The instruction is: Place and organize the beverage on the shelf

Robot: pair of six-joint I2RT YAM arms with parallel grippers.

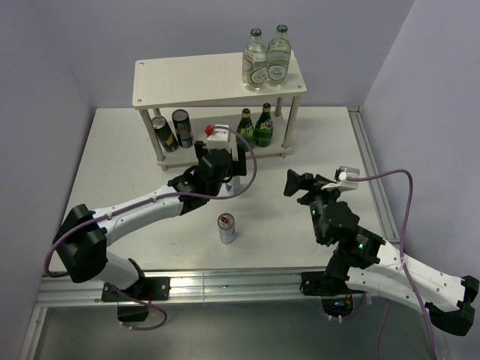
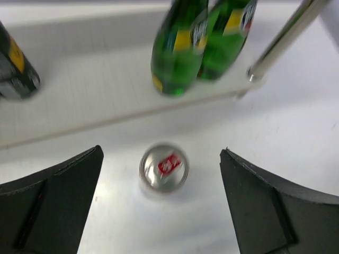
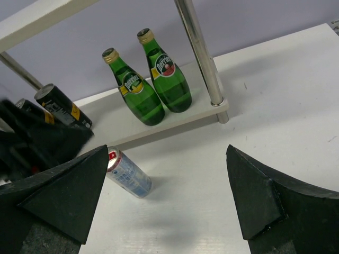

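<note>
Hovering above a silver can [image 2: 164, 167] on the table [image 1: 112, 172] beside the shelf [image 1: 195, 79], the left hand [image 2: 161, 151] was held wide, empty; it should be centred, lowered, then closed gently. Right hand [image 3: 167, 151] was spread, empty.

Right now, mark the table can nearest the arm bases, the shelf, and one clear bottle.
Can [image 1: 226, 231]: top view, silver side wall.
Shelf [image 1: 199, 81]: top view, bare top board.
Clear bottle [image 1: 254, 67]: top view, glass body.

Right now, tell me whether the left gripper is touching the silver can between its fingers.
Apart. Left wrist view: the silver can stands between the left gripper's open fingers, bare table showing on both sides.
</note>
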